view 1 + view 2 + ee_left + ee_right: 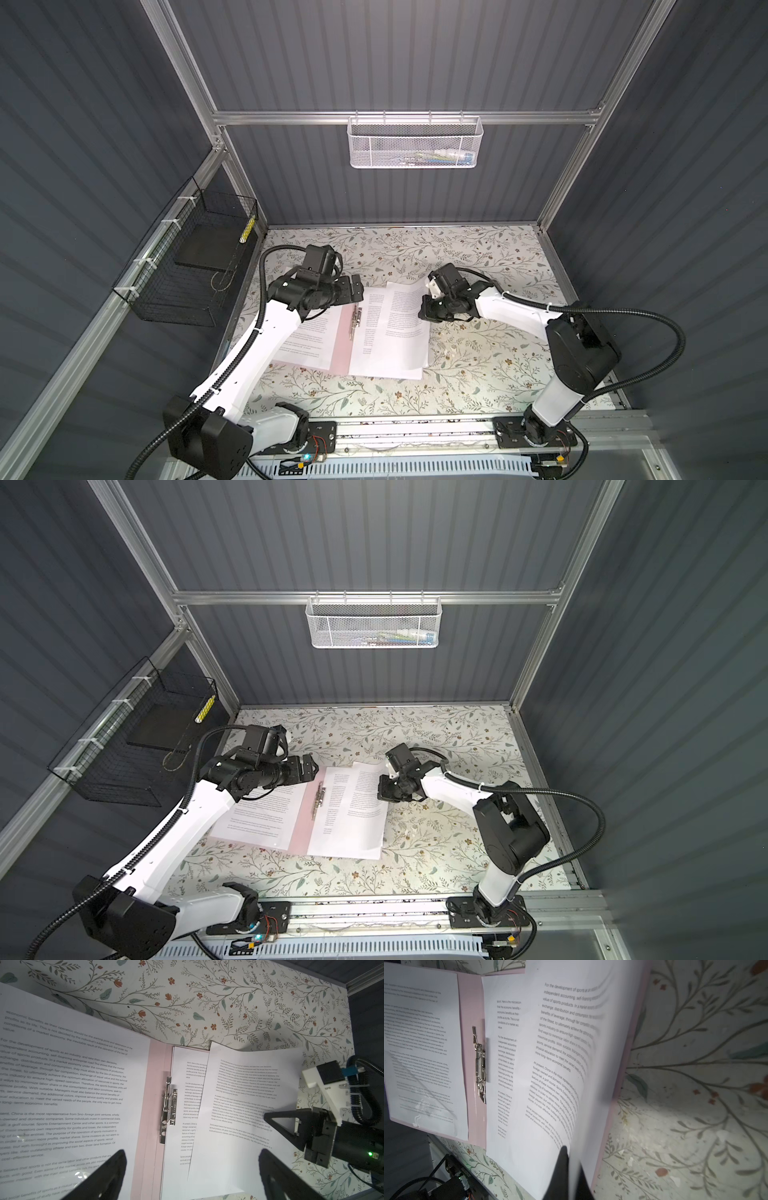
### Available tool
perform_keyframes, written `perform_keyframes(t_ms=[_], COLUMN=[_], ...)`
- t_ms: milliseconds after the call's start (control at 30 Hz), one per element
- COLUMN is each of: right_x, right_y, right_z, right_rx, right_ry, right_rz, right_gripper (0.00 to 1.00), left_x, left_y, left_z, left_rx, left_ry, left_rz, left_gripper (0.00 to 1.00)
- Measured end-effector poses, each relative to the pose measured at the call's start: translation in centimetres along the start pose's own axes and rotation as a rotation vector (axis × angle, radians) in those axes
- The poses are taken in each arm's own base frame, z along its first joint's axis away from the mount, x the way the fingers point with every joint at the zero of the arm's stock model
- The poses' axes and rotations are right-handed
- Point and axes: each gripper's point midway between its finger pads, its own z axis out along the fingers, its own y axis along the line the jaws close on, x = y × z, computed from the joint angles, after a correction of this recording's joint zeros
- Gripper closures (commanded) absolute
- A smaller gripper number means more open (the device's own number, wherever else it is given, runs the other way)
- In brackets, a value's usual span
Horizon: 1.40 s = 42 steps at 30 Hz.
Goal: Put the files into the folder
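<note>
Print on the files [62, 1084] reads "For the development of sports as an industry" and "At present, China is the most representative"; the top sheet [560, 1053] blurs toward its lifted edge. Sheets lie on both halves of the open pink folder [341, 349] on the table [478, 361]. Left gripper [191, 1176] hovers wide apart, empty, near the metal clip [168, 1109]; right gripper [572, 1174] is clamped on that sheet's edge.

The files [239, 1105] were matt white paper, the folder [154, 1084] smooth pink board with a faint sheen (card or plastic, hard to tell), its clip [166, 1105] bright polished metal, and the bench [207, 1001] a matt, scuffed floral-printed covering.
</note>
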Motion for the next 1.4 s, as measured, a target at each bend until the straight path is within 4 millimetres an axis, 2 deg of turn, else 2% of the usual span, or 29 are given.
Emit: perform_keyframes(t_ms=[133, 333, 633, 1067, 1400], right_x=[0.1, 0.3, 0.2, 0.7, 1.2], right_y=[0.3, 1.2, 2.7, 3.3, 3.2], right_z=[1.2, 2.1, 3.2, 3.5, 4.5], right_rx=[-0.008, -0.025, -0.053, -0.071, -0.063], right_ry=[-0.001, 0.003, 0.006, 0.024, 0.043], right_rz=[-0.015, -0.033, -0.045, -0.049, -0.046], right_gripper=[1.00, 1.00, 1.00, 1.00, 1.00], left_x=[1.0, 1.2, 1.6, 4.1, 4.3], left_y=[0.5, 0.6, 0.5, 0.8, 0.6], left_z=[-0.3, -1.0, -0.8, -0.7, -0.5], left_rx=[-0.009, -0.006, 0.004, 0.022, 0.035], left_ry=[0.017, 0.010, 0.026, 0.095, 0.109], left_rz=[0.004, 0.010, 0.010, 0.013, 0.012], left_gripper=[0.00, 0.00, 0.00, 0.00, 0.00])
